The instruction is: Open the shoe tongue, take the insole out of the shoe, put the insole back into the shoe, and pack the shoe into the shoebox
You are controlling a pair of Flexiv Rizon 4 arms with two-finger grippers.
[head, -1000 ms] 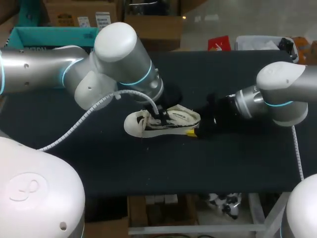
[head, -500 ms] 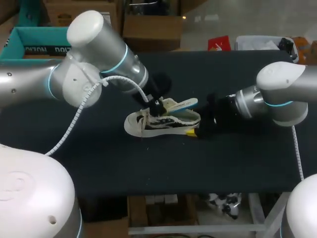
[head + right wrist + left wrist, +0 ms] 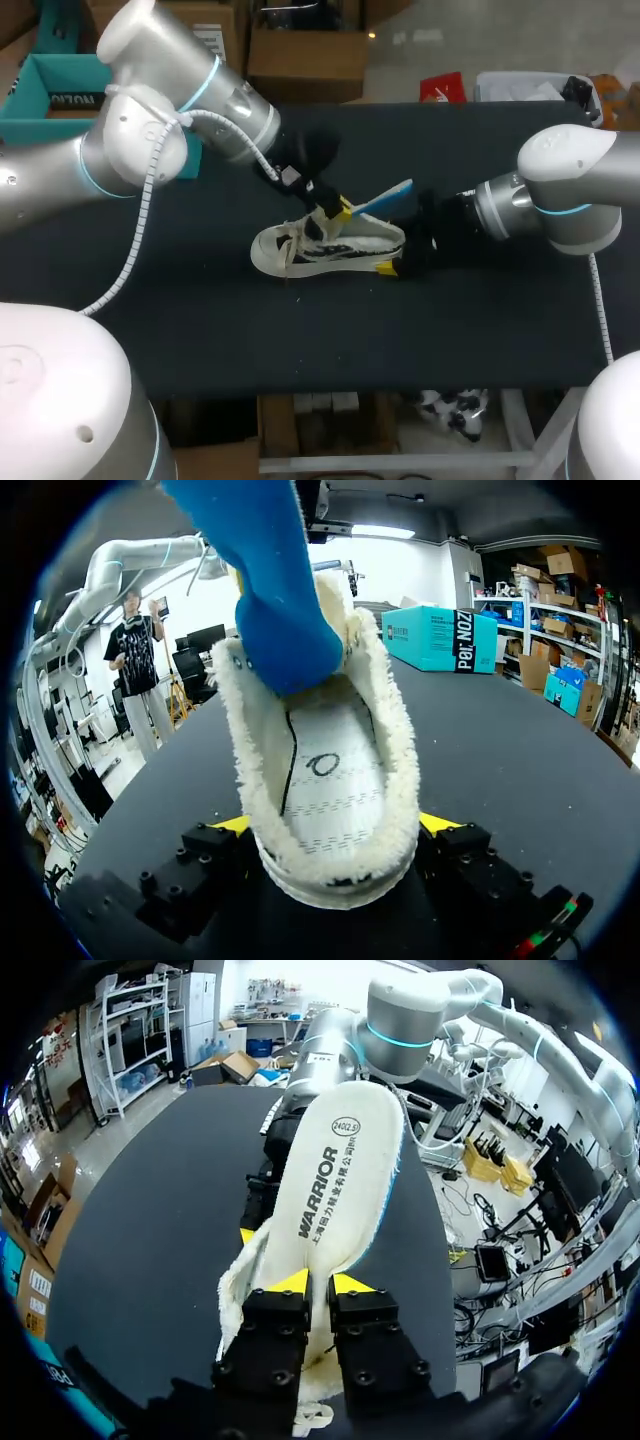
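left gripper (image 3: 318, 1282): pinching insole (image 3: 340, 1180), tilted up over shoe (image 3: 330, 245) | right gripper (image 3: 335, 828): clamped on shoe's heel | table (image 3: 480, 330): black

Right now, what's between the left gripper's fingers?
The insole: the left gripper pinches its middle, over the shoe; the left wrist view shows it best.

A robotics lab: 2 silver-and-white robot arms, the left arm (image 3: 150, 140) and the right arm (image 3: 570, 190), enter from the frame's sides over a black table (image 3: 450, 330).
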